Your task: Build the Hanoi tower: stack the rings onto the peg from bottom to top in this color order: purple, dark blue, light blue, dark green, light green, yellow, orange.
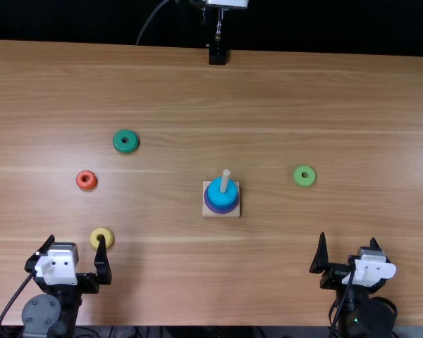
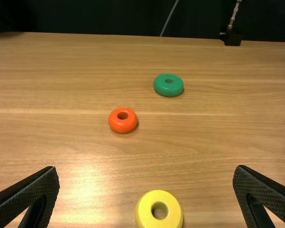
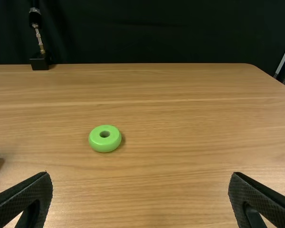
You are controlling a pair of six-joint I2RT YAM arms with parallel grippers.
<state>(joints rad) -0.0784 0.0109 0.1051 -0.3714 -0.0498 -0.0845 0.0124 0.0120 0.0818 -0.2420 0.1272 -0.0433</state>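
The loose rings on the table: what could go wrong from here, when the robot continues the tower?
First, the yellow ring lies very near the open left hand; a low movement might push it. Second, the dark green ring should go on next, but it lies beyond the orange ring, which the arm could brush. Third, the light green ring might be taken too early, breaking the colour order.

No readable text or numbers anywhere

The left pincer and right pincer gape wide, both held well above the table.
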